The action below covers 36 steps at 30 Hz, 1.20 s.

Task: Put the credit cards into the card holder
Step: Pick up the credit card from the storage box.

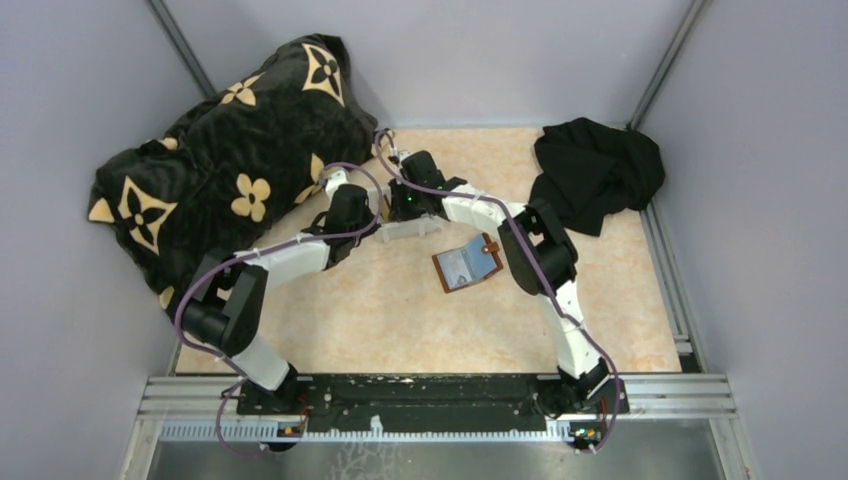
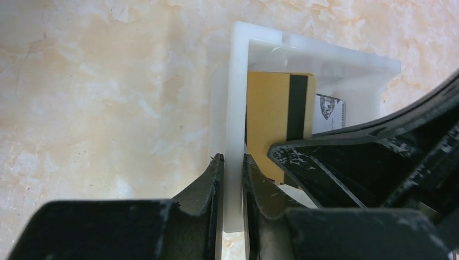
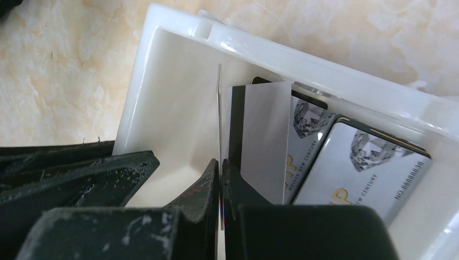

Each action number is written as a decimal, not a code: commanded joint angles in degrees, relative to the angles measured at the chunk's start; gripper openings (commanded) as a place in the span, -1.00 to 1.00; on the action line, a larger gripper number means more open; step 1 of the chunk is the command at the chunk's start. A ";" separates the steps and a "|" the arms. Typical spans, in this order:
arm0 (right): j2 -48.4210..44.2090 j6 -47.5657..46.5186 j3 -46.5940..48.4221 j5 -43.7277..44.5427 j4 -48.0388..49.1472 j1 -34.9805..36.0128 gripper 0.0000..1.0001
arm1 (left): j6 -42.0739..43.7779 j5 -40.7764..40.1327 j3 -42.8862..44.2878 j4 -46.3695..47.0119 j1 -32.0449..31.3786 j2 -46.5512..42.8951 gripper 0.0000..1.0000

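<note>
Both arms converge on the white tray (image 2: 236, 81) at the upper centre of the overhead frame. The credit cards (image 3: 357, 162) lie flat and overlapping inside it, in the right half of the right-wrist frame.

The left end effector (image 2: 233, 162) is clenched on one tray wall, one finger outside and one inside. We read that as a brace, so the light tray neither slides nor tips while a card is drawn out.

The right end effector (image 3: 221, 165) is clamped on a thin card seen edge-on, standing upright off the tray floor. From the left-wrist view we judge it to be the gold card (image 2: 273, 108) with the dark stripe, though the two views do not settle that fully. Raised on edge, it comes clear of the pile.

The card holder (image 1: 467, 265) lies open on the desk (image 1: 380, 320), below and right of the tray in the overhead frame. It is apart from both arms' tips, with its inner face up to receive a card. We cannot tell from above whether any card already sits in it.
</note>
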 commanded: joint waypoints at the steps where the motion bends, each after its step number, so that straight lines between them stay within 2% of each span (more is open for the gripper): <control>1: -5.74 -3.73 -5.19 0.91 3.64 0.84 -1.00 | 2.47 -2.34 1.04 -6.53 1.78 3.51 -1.00; 11: -12.55 -5.48 -16.51 3.24 17.98 0.49 -1.00 | 4.10 -2.32 6.70 -7.26 3.38 6.17 -0.99; 13: -13.54 -5.13 -17.40 3.24 19.28 0.08 -1.00 | 4.11 -2.59 7.14 -7.85 3.42 5.90 -0.90; 18: -16.51 -4.34 -19.75 2.38 21.81 -1.03 -1.00 | 4.14 -2.18 6.69 -7.77 3.47 4.67 -0.46; 23: -19.51 -5.81 -22.65 3.40 24.67 -1.23 -1.00 | 4.24 -1.43 6.71 -7.16 3.46 3.34 -0.16; 29: -22.85 -7.74 -26.38 5.62 29.20 -1.22 -1.00 | 6.07 1.13 7.10 -5.12 3.45 2.25 -0.02; 36: -25.87 -8.56 -29.13 7.89 32.74 -1.23 -1.00 | 11.14 6.41 8.00 0.35 3.48 2.44 0.02</control>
